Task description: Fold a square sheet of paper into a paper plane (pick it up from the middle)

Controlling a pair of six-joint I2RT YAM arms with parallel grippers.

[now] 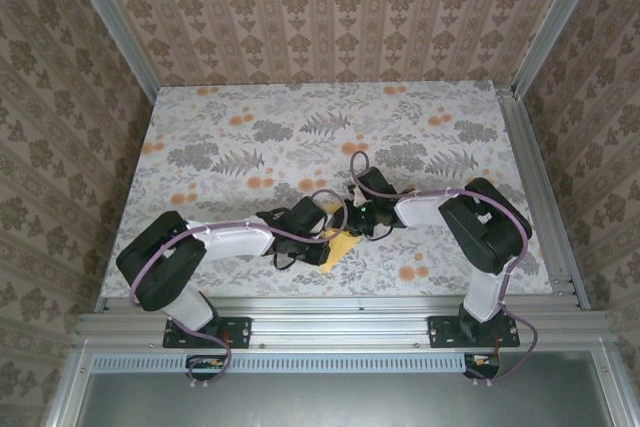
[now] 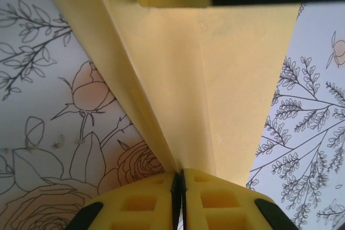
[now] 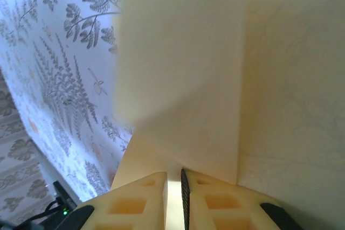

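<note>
We bend our left arm and right arm low and inward by the near edge of the table. Our left gripper pinches the sheet of paper tight. Our right gripper is close by it, jaws a little apart.

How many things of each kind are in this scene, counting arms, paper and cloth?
Robot arms: 2 (left arm, right arm)
Folded yellow paper: 1
Flower-print cloth: 1
Total: 4
</note>
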